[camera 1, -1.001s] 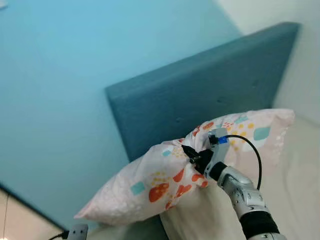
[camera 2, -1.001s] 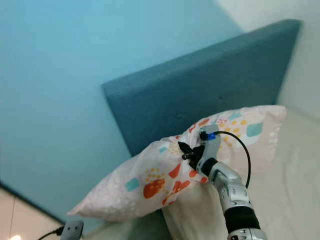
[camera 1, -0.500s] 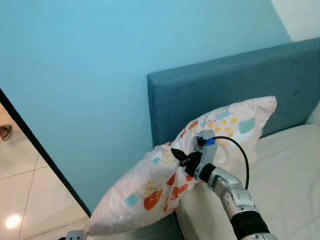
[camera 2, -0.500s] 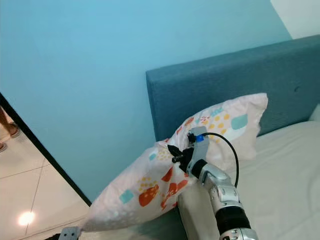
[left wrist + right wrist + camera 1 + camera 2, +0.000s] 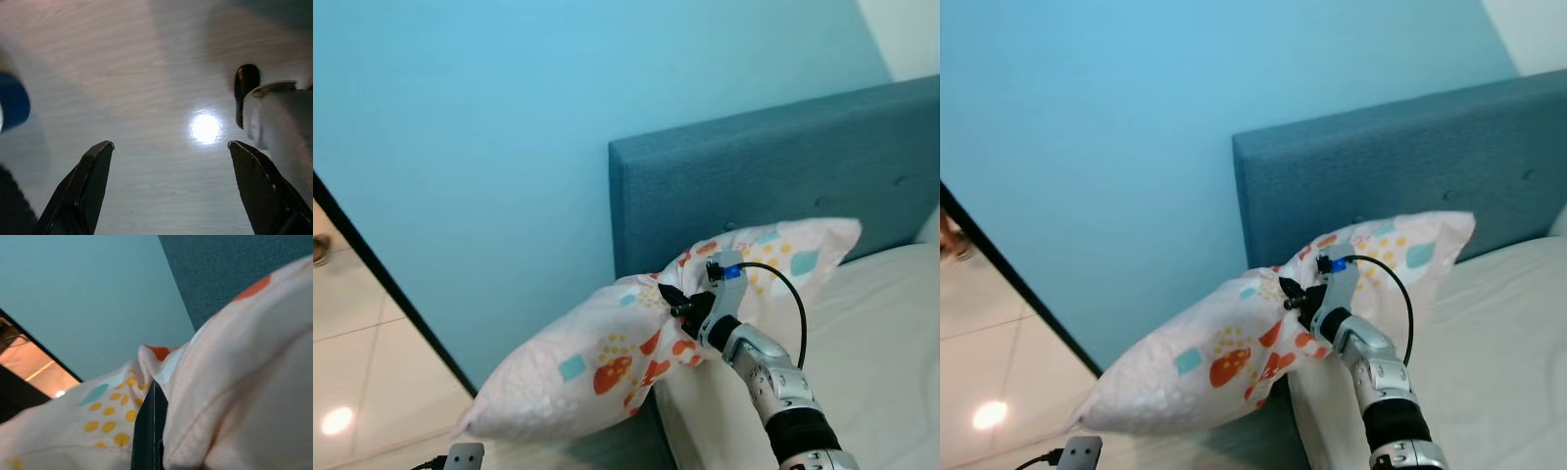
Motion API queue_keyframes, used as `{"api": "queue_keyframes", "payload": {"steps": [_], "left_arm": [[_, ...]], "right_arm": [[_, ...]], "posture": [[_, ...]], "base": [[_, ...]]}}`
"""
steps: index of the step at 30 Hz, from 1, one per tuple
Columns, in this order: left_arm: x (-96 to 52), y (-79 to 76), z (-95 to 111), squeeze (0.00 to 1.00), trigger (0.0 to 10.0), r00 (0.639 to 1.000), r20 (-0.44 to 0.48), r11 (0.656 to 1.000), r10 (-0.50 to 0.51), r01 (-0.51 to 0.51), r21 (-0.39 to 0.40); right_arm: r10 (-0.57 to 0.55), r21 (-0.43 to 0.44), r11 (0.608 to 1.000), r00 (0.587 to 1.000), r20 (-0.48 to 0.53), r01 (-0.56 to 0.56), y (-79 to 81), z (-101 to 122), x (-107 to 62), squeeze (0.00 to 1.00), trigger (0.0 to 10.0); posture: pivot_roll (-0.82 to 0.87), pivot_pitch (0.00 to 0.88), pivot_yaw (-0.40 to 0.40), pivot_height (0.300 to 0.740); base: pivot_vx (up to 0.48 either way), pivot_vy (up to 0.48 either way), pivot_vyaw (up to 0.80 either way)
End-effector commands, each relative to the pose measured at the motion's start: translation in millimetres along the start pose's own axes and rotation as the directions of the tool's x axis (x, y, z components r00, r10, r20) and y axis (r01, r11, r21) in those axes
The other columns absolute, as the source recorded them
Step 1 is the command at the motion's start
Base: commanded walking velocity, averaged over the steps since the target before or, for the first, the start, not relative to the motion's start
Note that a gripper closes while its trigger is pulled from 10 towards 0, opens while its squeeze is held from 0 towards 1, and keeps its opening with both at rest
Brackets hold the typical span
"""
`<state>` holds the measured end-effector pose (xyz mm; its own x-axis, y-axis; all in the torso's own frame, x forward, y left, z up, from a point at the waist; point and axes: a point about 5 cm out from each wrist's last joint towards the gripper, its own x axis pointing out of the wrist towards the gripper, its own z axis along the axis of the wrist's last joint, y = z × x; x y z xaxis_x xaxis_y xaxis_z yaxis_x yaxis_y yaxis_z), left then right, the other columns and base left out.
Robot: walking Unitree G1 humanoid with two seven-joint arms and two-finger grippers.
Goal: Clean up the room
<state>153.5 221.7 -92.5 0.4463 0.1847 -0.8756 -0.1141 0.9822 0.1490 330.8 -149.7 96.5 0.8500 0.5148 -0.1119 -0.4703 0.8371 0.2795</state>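
**Pillow pinched above the bed's corner**

While raised forward from the lower edge of the head views, right gripper pressed together on one pillow, fabric bunched around the black fingers at the pillow's upper middle. One pillow only: pale pink, printed with red, yellow and teal shapes, hanging slantwise from the pinch. One end reaching past the gripper toward the blue headboard, the other end sagging down and away on the gripper's left, out beyond the bed's corner. One headboard, directly behind the gripper; one white mattress below and to its right, cut off by the frame edge. Silver right arm angled up and slightly leftward, wrist bent toward the pillow, black cable looping over the wrist. In the right wrist view, both dark fingers seen pressed together, side by side, among the pillow folds. Teal wall behind everything.

Left gripper hanging low over pale wooden floor, its two fingers spread wide apart, nothing between them. Beside it, a grey blurred shape and a dark blue blurred shape, both hard to make out.
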Motion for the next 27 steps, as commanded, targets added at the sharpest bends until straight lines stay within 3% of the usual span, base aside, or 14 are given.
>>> {"api": "queue_keyframes", "payload": {"steps": [1,6,11,14,15,16,19,23,24,27], "left_arm": [[-0.6,6.2,-5.7,0.00,10.0,1.000,-0.022,1.000,0.021,-0.021,0.003],[-0.8,6.0,-7.8,0.00,10.0,0.999,-0.026,1.000,0.023,-0.023,0.002],[-1.0,4.1,-8.9,0.00,10.0,1.000,-0.020,1.000,0.010,-0.011,-0.014],[-0.4,-1.5,1.0,0.00,10.0,0.999,0.041,0.998,-0.032,0.034,-0.046],[-0.4,-1.5,1.0,0.00,10.0,0.999,0.041,0.998,-0.032,0.034,-0.046],[-0.2,-5.0,10.6,0.00,10.0,0.994,0.090,0.995,-0.062,0.068,-0.069],[0.0,-5.5,23.0,0.00,10.0,0.987,0.143,0.993,-0.077,0.089,-0.082],[0.0,-4.2,31.6,0.00,10.0,0.982,0.172,0.993,-0.079,0.093,-0.078],[-0.1,-1.1,36.4,0.00,10.0,0.979,0.190,0.993,-0.074,0.089,-0.076],[-0.4,1.5,38.8,0.00,10.0,0.977,0.202,0.994,-0.072,0.088,-0.071]], "right_arm": [[0.008,-0.020,1.000,0.997,0.083,-0.006,0.9,14.8,2.5,0.00,10.0],[-0.006,-0.019,1.000,0.997,0.082,0.007,-0.3,13.8,2.1,0.00,10.0],[-0.069,-0.009,0.997,0.992,0.109,0.071,-12.1,17.7,-1.3,0.00,10.0],[-0.208,-0.033,0.976,0.966,0.152,0.215,-40.5,31.8,-13.2,0.00,10.0],[-0.208,-0.033,0.976,0.966,0.152,0.215,-40.5,31.8,-13.2,0.00,10.0],[-0.288,-0.047,0.952,0.937,0.200,0.303,-59.9,47.4,-24.8,0.00,10.0],[-0.373,-0.065,0.913,0.889,0.266,0.403,-82.6,72.5,-41.6,0.00,10.0],[-0.425,-0.073,0.882,0.851,0.310,0.467,-98.4,92.7,-55.2,0.00,10.0],[-0.444,-0.070,0.867,0.828,0.342,0.493,-107.9,107.1,-65.2,0.00,10.0],[-0.448,-0.056,0.865,0.817,0.364,0.499,-113.5,116.1,-71.1,0.00,10.0]], "posture": [[-0.09,0.057,0.066,0.740],[-0.09,0.059,0.066,0.740],[-0.09,0.067,0.064,0.740],[-0.08,0.079,0.067,0.740],[-0.08,0.079,0.067,0.740],[-0.08,0.086,0.068,0.740],[-0.08,0.097,0.071,0.740],[-0.07,0.108,0.075,0.740],[-0.06,0.128,0.083,0.740],[-0.05,0.141,0.089,0.740]], "base": [[0.000,0.000,0.00],[0.000,0.000,0.00],[0.000,0.000,0.00],[0.000,0.000,0.00],[0.000,0.000,0.00],[0.000,0.000,0.00],[0.000,0.000,0.00],[0.000,0.000,0.00],[0.000,0.000,0.00],[0.000,0.000,0.00]]}}
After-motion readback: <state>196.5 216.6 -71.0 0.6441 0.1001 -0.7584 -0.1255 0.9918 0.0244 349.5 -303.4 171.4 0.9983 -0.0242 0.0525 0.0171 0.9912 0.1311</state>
